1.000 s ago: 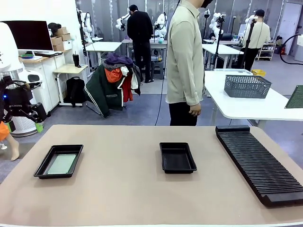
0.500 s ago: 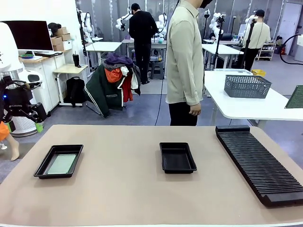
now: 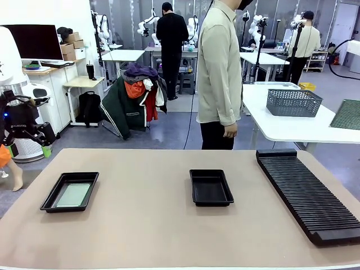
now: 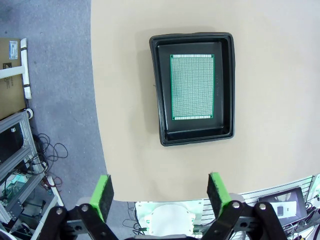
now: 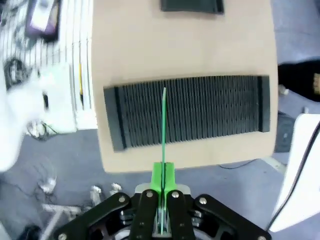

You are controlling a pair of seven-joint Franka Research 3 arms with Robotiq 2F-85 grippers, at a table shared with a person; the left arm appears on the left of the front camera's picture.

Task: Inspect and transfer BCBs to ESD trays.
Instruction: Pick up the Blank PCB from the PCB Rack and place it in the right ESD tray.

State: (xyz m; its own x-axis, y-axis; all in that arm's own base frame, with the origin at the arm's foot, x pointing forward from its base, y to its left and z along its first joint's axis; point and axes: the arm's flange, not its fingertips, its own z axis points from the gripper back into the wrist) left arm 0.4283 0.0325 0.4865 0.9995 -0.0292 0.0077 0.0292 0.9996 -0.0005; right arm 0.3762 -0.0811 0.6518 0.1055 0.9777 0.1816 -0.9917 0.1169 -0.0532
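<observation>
1. Where the room opens behind the work surface, a grey floor carries white tables (image 3: 281,128), one bearing a grey mesh basket (image 3: 293,102). A person (image 3: 219,67) in a pale shirt stands at the far edge.
2. The table (image 3: 140,230) has a plain, flat tan top.
3. The ribbed black rack (image 3: 306,194) lies along the table's right side, running from the far edge toward the near edge.
4. Two ESD trays rest on the top, well apart. The left tray (image 3: 50,194) sits near the left edge. The centre tray (image 3: 211,188) sits near the middle, its floor bare.
5. One BCB (image 4: 192,87), green and perforated, lies flat inside the left tray, within its rim.
6. A second BCB (image 5: 163,120) stands edge-on in the right gripper (image 5: 163,175), above the rack. The green pads are clamped on its upper end.
7. The left gripper (image 4: 161,192) hangs high, looking down on the left tray. Its jaws are spread wide and hold nothing.
</observation>
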